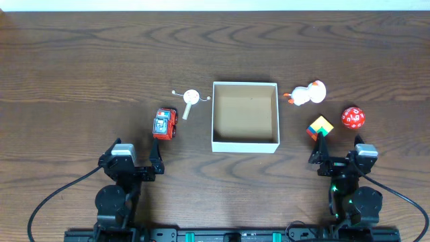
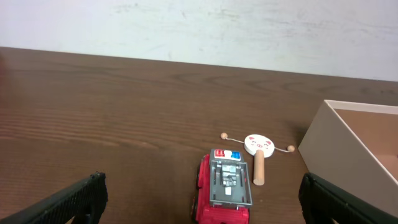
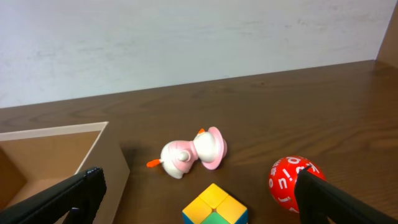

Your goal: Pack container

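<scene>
Five toys are noted loose on the dark wooden table (image 1: pixel 80 60), all outside the container (image 1: pixel 245 145).

Container: square, white-walled, open-topped, set near table centre in the overhead view, its brown cardboard interior in full view.

Positions read from the container, overhead, 12 o'clock being the far edge:
- red toy car (image 1: pixel 164 124) at 9 o'clock, near the wall but apart from it.
- pellet drum (image 1: pixel 190 99), white-faced with a wooden handle, at 10 o'clock, just beside the far left corner.
- white duck (image 1: pixel 306 94) at 2 o'clock, laid on its side, orange parts seen.
- colour cube (image 1: pixel 320 127) at 4 o'clock, yellow and green faces up.
- red die (image 1: pixel 353 117), many-sided with white numerals, at 3 o'clock, beyond the cube.

Left gripper (image 2: pixel 202 183): at 7 o'clock, well above the table, fingers (image 2: pixel 74 199) spread wide apart, nothing held. The car is seen directly ahead between them.

Right gripper (image 3: pixel 199 179): at 4 o'clock, its fingers (image 3: pixel 336 199) likewise spread wide, nothing held. The cube lies just ahead, the duck beyond it, and the die close by the right-hand finger.
</scene>
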Tool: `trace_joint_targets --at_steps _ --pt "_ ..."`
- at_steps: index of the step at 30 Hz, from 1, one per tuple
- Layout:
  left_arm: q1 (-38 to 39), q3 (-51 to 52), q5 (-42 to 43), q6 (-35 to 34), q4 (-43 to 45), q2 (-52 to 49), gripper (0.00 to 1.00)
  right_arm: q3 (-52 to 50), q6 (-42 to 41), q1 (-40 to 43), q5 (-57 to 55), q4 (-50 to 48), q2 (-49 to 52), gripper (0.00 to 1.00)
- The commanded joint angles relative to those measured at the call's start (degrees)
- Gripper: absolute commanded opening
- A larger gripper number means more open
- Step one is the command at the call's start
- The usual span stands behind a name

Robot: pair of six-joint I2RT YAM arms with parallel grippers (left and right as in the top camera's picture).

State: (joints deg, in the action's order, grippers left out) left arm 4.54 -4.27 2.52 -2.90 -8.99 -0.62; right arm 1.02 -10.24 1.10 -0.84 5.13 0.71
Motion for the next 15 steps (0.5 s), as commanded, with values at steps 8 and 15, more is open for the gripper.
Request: trace_joint_targets --at_steps 8,15 --pt "-0.28 0.42 -0.63 0.74 -1.70 0.39 0.98 -0.24 0.46 0.76 0.26 0.07 -0.33 0.99" --pt "-0.28 0.42 -0.63 0.74 -1.70 0.39 0.98 -0.24 0.46 0.76 0.24 0.04 -0.33 0.99"
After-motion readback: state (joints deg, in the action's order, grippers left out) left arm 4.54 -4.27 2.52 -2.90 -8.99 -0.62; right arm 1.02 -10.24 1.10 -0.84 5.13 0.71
